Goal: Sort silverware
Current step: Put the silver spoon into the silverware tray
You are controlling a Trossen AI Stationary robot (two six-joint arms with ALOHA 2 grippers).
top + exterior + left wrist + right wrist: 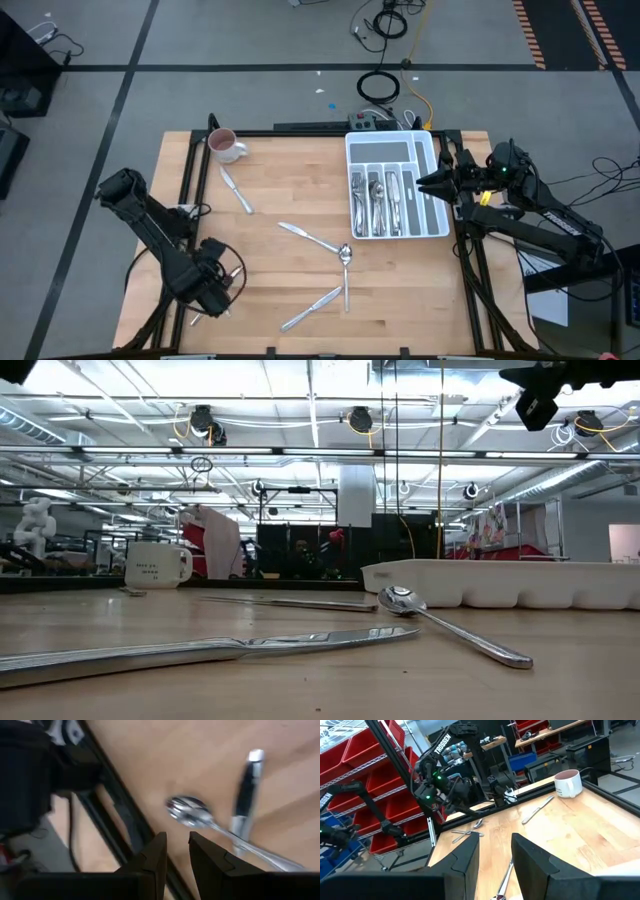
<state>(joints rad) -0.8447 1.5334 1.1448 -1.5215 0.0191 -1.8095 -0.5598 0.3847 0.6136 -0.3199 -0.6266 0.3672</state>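
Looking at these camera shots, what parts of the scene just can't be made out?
- Pieces in the tray: high view, too small to tell forks from spoons; low view, its wall hides them.
- Writing on the mug: low view, too small to read.
- Spoon: left wrist view, blurred, handle end against the dark gripper.
- Left gripper: high view, fingers lost against dark arm.

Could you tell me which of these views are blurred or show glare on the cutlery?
Left wrist view: the shiny metal spoon and everything around it are smeared soft. Low view: the long silver knife nearest the lens is soft, with ceiling lights mirrored on its blade. High view: evenly lit, and the white divided plastic tray looks sharp.
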